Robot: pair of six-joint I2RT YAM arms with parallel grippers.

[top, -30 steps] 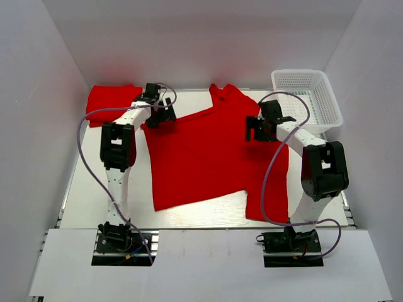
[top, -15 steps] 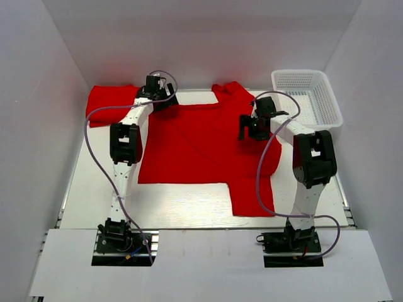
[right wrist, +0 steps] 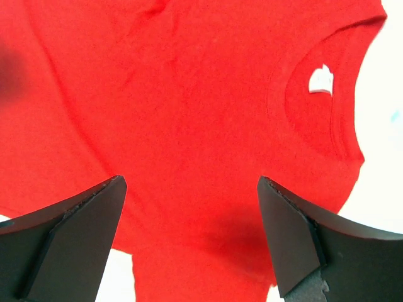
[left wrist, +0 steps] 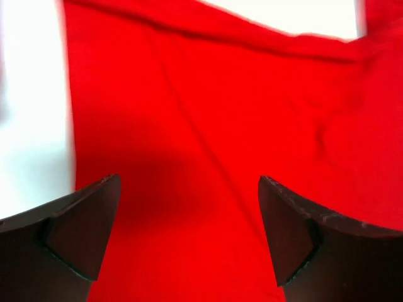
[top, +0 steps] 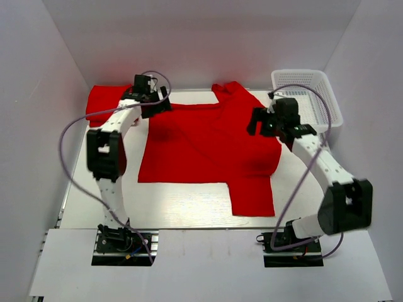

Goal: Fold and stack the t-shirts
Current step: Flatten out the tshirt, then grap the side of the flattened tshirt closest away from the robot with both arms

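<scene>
White-walled booth, pale table (top: 182,211). Left gripper (left wrist: 189,182) and right gripper (right wrist: 191,181) both gaping wide, gripping nothing, poised over the spread t-shirt (top: 201,145) at mid-table, right one near its collar. Folded t-shirt (top: 104,100) at far left corner; white basket (top: 308,88) far right.
</scene>
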